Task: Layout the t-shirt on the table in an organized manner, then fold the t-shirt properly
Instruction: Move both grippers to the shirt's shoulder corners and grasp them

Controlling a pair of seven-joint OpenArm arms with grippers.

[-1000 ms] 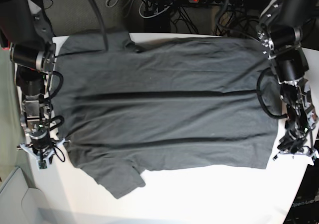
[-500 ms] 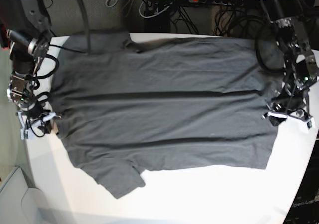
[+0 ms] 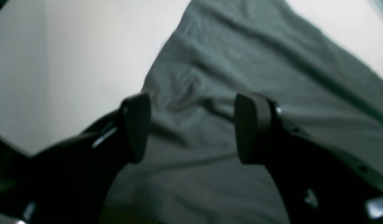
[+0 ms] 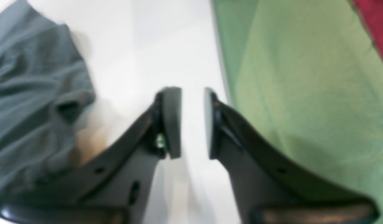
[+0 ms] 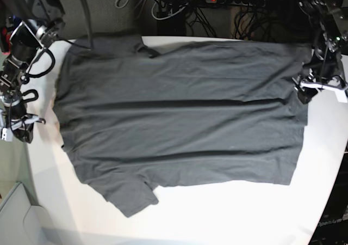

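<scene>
On the large white table [image 5: 217, 212], your dark charcoal-grey cloth t-shirt [image 5: 179, 125] lies spread flat (ready for folding); the left gripper [image 3: 191, 127] gapes wide and empty, the right gripper [image 4: 193, 123] is slightly parted, holding nothing.

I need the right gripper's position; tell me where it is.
In the base view the right gripper hangs open at the far left, over the table edge beside the t-shirt.

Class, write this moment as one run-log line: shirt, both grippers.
t-shirt: spread flat on table | left gripper: open above shirt edge, empty | right gripper: open over bare table, empty
</scene>
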